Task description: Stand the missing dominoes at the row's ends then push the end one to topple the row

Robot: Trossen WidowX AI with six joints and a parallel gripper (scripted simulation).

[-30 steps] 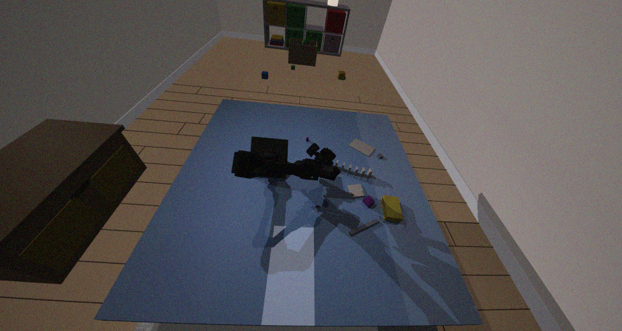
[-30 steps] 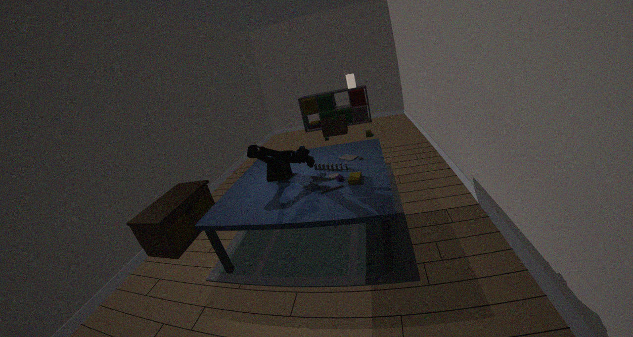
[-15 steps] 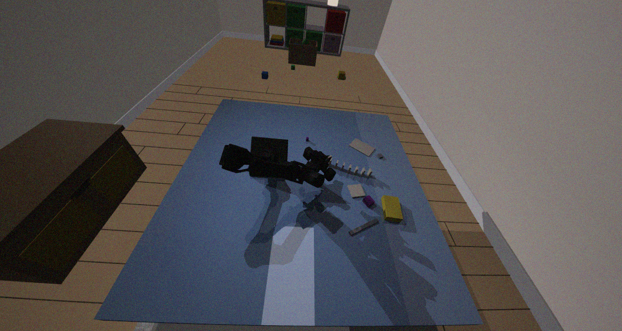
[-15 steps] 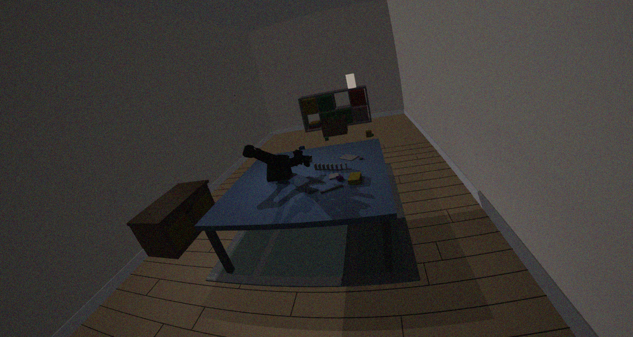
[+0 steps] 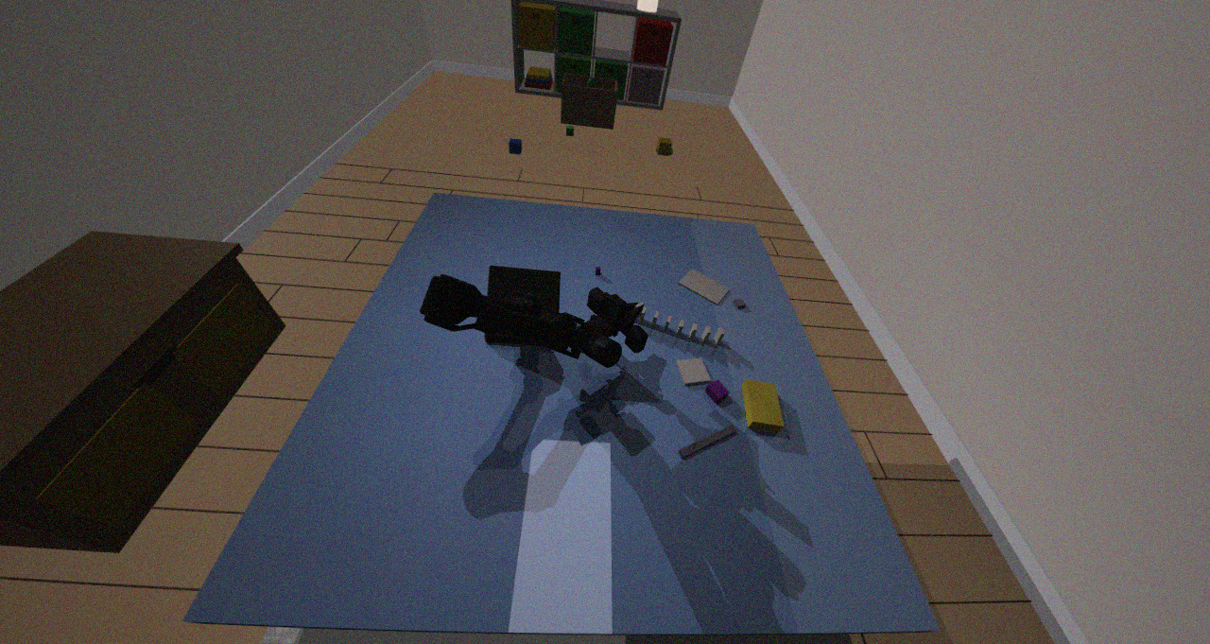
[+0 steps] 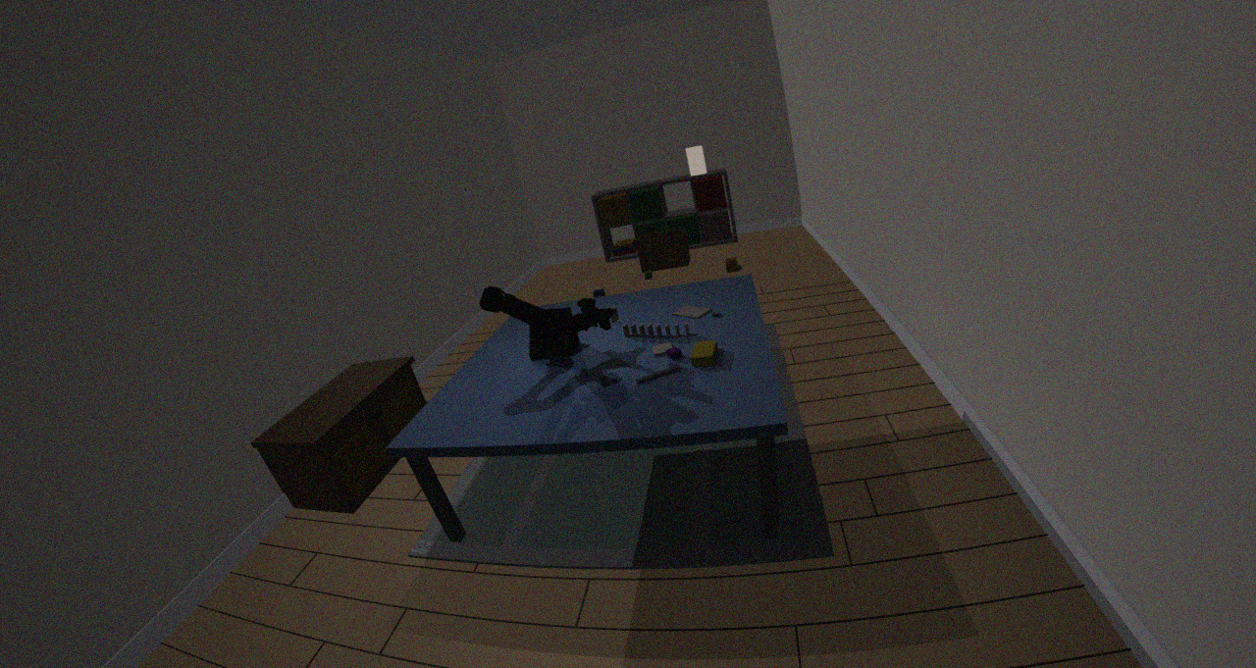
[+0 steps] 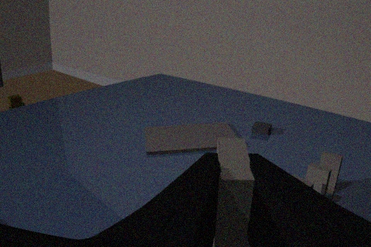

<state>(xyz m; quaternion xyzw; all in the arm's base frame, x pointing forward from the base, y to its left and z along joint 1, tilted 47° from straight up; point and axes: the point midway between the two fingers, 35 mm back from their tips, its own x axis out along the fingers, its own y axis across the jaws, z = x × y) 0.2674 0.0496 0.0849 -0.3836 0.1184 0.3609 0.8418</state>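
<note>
My gripper point(image 5: 637, 310) point(image 6: 613, 316) point(image 7: 230, 167) is shut on a pale domino point(image 7: 234, 204), which stands out between the dark fingertips in the wrist view. The gripper points nearly level along the table, at the near-arm end of the standing row; whether the held domino touches the table is not clear. The row of several pale standing dominoes point(image 5: 693, 331) point(image 6: 658, 332) runs away from the gripper to the right. In the wrist view only some far dominoes point(image 7: 331, 164) show at the right, and the finger hides the rest. I cannot tell the gap between the held domino and the row.
A flat pale tile point(image 5: 703, 287) point(image 6: 692, 311) point(image 7: 182, 139) and small grey block point(image 5: 739, 304) point(image 7: 262, 128) lie behind the row. A second tile point(image 5: 693, 372), purple block point(image 5: 717, 391), yellow block point(image 5: 763, 405) point(image 6: 703, 353) and long bar point(image 5: 708, 441) lie in front. A tiny purple piece point(image 5: 597, 270) is behind the arm.
</note>
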